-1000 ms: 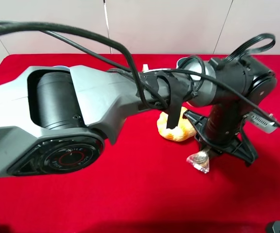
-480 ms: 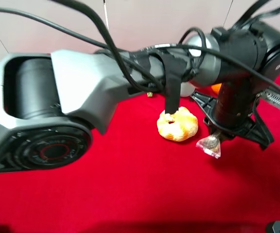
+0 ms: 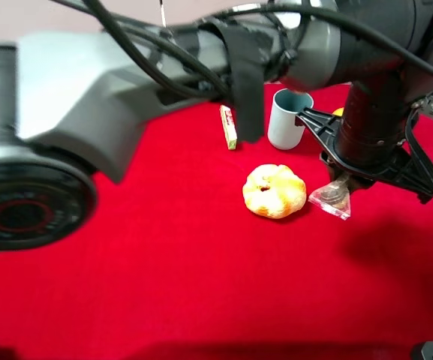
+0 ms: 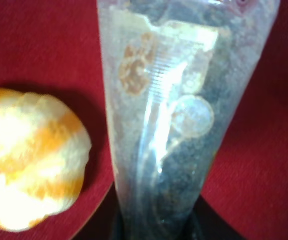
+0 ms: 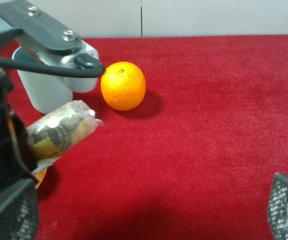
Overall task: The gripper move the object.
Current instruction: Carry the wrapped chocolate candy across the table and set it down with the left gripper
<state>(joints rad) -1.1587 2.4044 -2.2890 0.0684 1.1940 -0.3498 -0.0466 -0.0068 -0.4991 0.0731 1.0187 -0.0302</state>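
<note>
Exterior high: one gripper (image 3: 349,180) grips one object (image 3: 330,201) beside one bread roll (image 3: 275,191).

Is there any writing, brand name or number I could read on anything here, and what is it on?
No text can be read anywhere.
On the packet: brown and white print, too blurred to read.
On the stick bar: white, green and red wrapper, too small to read.
On the arm joint: a red ring marking, blurred.
On the cup and the orange: no text shows.
</note>
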